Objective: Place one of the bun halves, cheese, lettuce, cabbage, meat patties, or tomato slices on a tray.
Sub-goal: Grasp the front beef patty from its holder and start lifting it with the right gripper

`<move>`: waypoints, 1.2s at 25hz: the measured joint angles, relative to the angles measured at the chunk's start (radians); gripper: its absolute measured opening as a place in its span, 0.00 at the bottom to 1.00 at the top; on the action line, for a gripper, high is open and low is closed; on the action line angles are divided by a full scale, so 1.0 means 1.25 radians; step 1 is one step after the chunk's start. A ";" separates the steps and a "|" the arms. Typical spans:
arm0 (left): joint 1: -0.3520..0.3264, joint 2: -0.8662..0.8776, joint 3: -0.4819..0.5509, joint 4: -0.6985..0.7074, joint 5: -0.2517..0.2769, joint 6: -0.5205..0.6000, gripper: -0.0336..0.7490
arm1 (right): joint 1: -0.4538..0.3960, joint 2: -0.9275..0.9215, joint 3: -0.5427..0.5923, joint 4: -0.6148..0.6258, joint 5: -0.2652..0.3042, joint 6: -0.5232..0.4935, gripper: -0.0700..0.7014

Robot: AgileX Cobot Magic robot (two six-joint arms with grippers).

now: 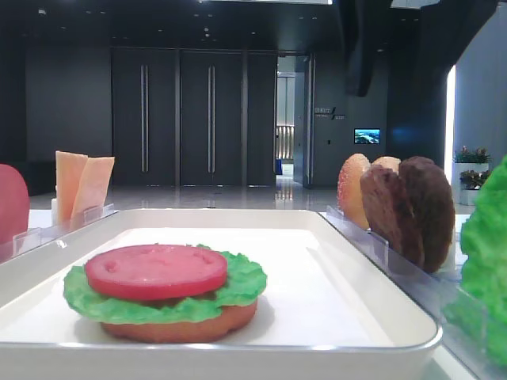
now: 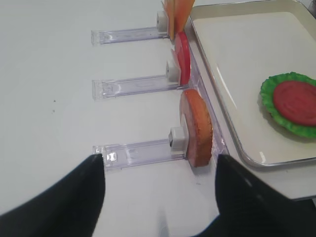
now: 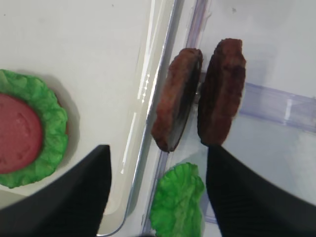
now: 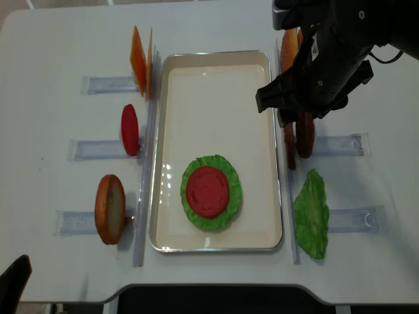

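While the right arm [image 4: 327,59] reaches in from the far right corner of the surface [image 4: 59,65], its dark bulk hangs over the tray's [image 4: 216,62] right rim and the rack [image 4: 340,144] of patties [image 4: 304,137].

Right end effector [image 3: 158,163]: fingers [image 3: 237,192] spread wide, nothing between them. Wrist view looks straight down; two patties stand on edge in the clear rack just past the fingertips, one [image 3: 177,98] beside the tray rim, the other [image 3: 221,91] just right of it. Neither is touched. One finger sits over the tray floor, the other over the rack side.

Left end effector [image 2: 160,173]: fingers also apart, empty, well above the surface near the left racks. Only a dark corner [image 4: 14,278] of this arm shows in the overhead view, at the near left edge.

On the tray, toward its near end: a bun half [image 1: 178,324] at the bottom, lettuce [image 4: 226,209] on it, a tomato slice [image 4: 207,191] on top.

Left of the tray: cheese slices [image 4: 139,62] upright at the far rack, a tomato slice on edge [image 4: 129,129] in the middle one, a bun half on edge [image 4: 110,208] in the near one.

Right of the tray: buns [image 1: 352,190] at the far end behind the patties, a spare lettuce leaf [image 4: 311,212] lying near the front rack.
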 joint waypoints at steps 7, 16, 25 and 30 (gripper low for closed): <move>0.000 0.000 0.000 0.000 0.000 0.000 0.73 | 0.000 0.051 -0.057 0.006 -0.003 0.024 0.62; 0.000 0.000 0.000 0.000 0.000 0.000 0.73 | 0.000 0.092 -0.074 0.006 -0.007 0.026 0.62; 0.000 0.000 0.000 0.000 0.000 0.000 0.73 | 0.000 0.129 -0.074 0.006 -0.004 0.026 0.62; 0.000 0.000 0.000 0.000 0.000 0.000 0.73 | 0.000 0.154 -0.074 0.006 -0.004 0.026 0.62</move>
